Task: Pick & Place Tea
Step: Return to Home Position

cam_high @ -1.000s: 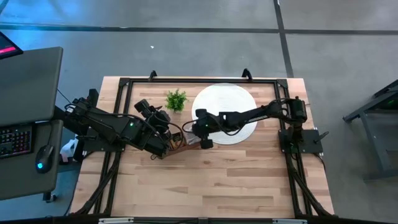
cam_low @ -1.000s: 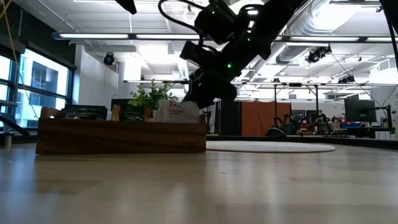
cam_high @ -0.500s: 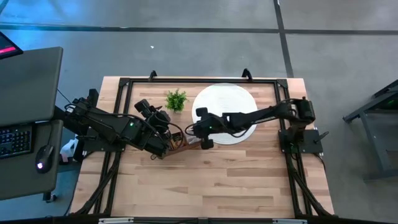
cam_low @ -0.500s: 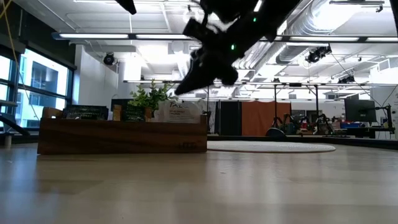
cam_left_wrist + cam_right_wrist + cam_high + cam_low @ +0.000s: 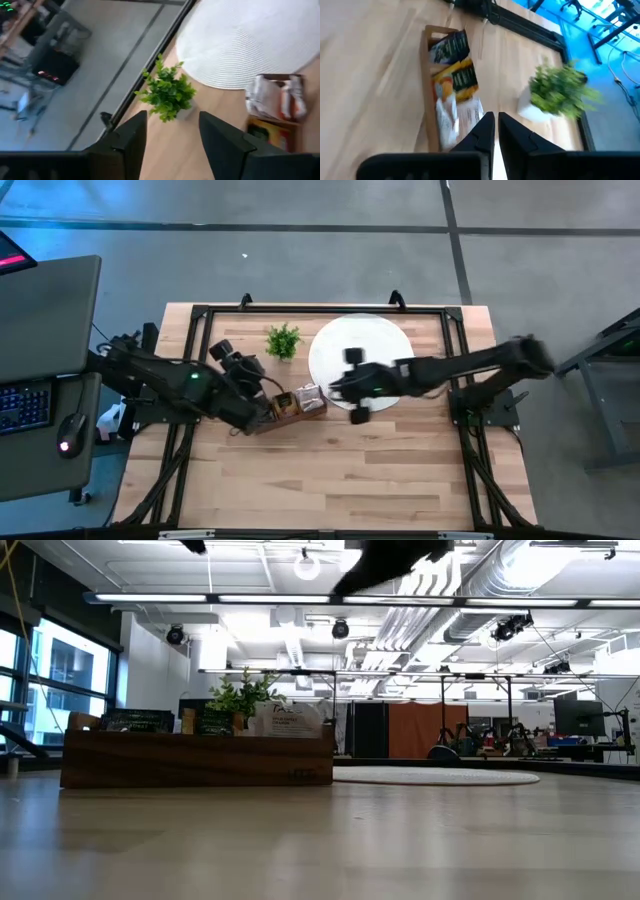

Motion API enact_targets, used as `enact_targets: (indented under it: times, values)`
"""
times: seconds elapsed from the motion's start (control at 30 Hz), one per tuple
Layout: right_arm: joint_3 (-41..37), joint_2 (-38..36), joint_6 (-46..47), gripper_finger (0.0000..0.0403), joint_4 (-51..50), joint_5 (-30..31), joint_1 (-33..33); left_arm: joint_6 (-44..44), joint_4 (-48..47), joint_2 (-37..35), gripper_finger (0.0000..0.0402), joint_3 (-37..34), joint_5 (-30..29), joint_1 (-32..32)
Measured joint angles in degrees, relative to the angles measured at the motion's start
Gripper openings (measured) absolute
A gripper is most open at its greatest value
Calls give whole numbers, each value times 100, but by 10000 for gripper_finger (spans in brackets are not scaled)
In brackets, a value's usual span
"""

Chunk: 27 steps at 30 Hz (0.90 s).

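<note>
The tea sachets (image 5: 456,80) stand packed in the brown wooden tray (image 5: 290,406): black ones, orange ones and white ones (image 5: 274,95). My right gripper (image 5: 352,388) hangs high above the near edge of the white disc (image 5: 375,340), right of the tray. Its fingers are almost together (image 5: 495,131), with a thin pale strip between them. My left gripper (image 5: 172,145) is open and hovers beyond the tray's left end (image 5: 262,418), touching nothing. In the low view bits of both arms show, at the top edge. My right gripper holds nothing between its two fingers; the thin pale strip is background. The gripper points slantwise down and is lifted well clear of the tray and the table.
A small green plant (image 5: 283,340) in a white pot stands at the far edge, behind the tray and left of the disc. A black frame (image 5: 300,310) runs round the table. The near half of the wooden table (image 5: 340,480) is bare. A desk with keyboard and mouse (image 5: 40,410) stands left of the table.
My right gripper has risen from the white sachets at the tray's right end and swung toward the table's right edge, over the disc's near edge. In the low view it has climbed almost out of the picture. The tray has stayed where it was.
</note>
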Motion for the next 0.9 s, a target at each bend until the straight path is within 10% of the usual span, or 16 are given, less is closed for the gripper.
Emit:
enact_targets:
  times: [0.2, 0.43, 0.9]
  values:
    - [-416, -1810, 564, 3, -895, 17, 486, -243, 21, -777, 134, -272, 227, -495]
    - [-2597, -4022, 733, 2, 428, 5, 1064, -1344, 806, -2331, 89, -2092, 53, -1724]
    - [-4728, -7031, 296, 5, 1855, -651, 762, -395, 2968, -5500, 10, -5154, -898, -2215]
